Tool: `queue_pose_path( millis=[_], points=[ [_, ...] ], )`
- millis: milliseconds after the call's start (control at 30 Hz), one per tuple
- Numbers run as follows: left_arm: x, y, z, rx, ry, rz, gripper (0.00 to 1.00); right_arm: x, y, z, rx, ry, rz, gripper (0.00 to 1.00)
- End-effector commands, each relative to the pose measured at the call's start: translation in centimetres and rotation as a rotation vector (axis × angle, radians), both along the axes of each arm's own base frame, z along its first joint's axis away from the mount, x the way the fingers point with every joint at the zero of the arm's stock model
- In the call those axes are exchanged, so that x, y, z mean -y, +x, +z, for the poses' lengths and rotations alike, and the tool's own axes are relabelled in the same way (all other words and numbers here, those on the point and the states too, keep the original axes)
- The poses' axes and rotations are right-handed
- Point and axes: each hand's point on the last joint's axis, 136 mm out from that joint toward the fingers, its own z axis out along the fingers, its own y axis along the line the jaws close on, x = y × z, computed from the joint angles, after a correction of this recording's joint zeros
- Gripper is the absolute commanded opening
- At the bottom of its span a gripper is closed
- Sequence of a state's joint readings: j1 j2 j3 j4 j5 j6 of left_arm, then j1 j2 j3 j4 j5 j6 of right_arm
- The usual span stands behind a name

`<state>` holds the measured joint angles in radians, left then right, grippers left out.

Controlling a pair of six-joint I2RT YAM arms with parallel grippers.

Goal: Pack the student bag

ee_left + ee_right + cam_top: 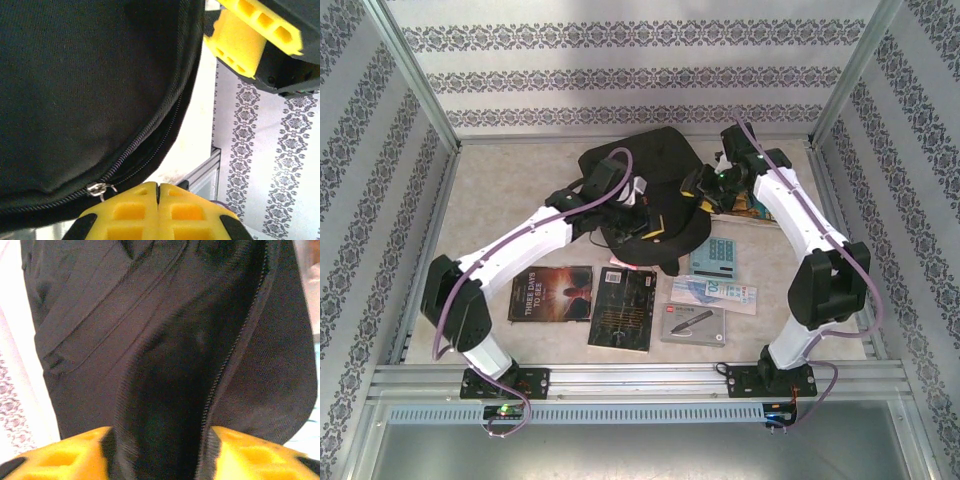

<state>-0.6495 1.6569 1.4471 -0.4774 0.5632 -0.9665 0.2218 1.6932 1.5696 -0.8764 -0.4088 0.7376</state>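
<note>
The large black soft fabric student bag (655, 160) lies flat on the pale bench (500, 210), between the two pincers and partly under both. Its cloth is a fine matt weave with a rounded outline, stitched seams and a dark zip line running along the curved edge. A small silver zip slider (100, 189) sits just left of the left pincer (158, 200), whose yellow fingers are pressed together with nothing visible between them.

The right pincer (160, 455) has its yellow fingers (250, 457) standing apart. A loose fold of the bag with its zip edge rises between them; whether they press the cloth cannot be told.

From above, both pincers and arms cover the bag's near half, so its straps and opening are hard to make out. A colourful flat thing (752, 208) just right of the right pincer is half hidden by the arm and cannot be named.
</note>
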Motion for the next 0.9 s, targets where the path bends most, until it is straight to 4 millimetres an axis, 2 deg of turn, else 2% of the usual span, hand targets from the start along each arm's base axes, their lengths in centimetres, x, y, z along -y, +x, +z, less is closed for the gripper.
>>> queue_pose_path(
  millis=[0,67,133,200,333,500,733,867],
  points=[
    [2.8,1.5,3.6,0.064,-0.112,-0.021,0.0,3.9,-2.1,2.3,0.014,-0.135,-0.09,0.6],
    [3.7,2.3,3.7,0.065,-0.114,-0.029,0.0,5.8,-3.5,2.8,0.014,-0.175,-0.15,0.62],
    [4.2,2.8,4.2,0.072,-0.123,-0.035,0.0,6.4,-4.8,3.1,0.013,-0.161,-0.175,0.62],
    [4.5,3.1,4.4,0.074,-0.129,-0.037,0.0,5.9,-6.0,2.9,0.002,-0.1,-0.169,0.62],
    [4.7,2.8,4.5,0.07,-0.159,-0.039,0.0,3.3,-7.8,1.7,-0.067,0.113,-0.182,0.65],
    [4.2,2.0,4.0,0.052,-0.201,-0.021,0.0,0.7,-7.6,0.7,-0.119,0.288,-0.203,0.68],
    [3.8,1.5,3.1,0.041,-0.201,-0.015,0.0,-1.3,-6.8,0.5,-0.14,0.284,-0.174,0.66],
    [4.0,1.9,3.5,0.052,-0.209,-0.011,0.0,-1.3,-7.2,-1.2,-0.211,0.242,-0.206,0.6]
  ],
)
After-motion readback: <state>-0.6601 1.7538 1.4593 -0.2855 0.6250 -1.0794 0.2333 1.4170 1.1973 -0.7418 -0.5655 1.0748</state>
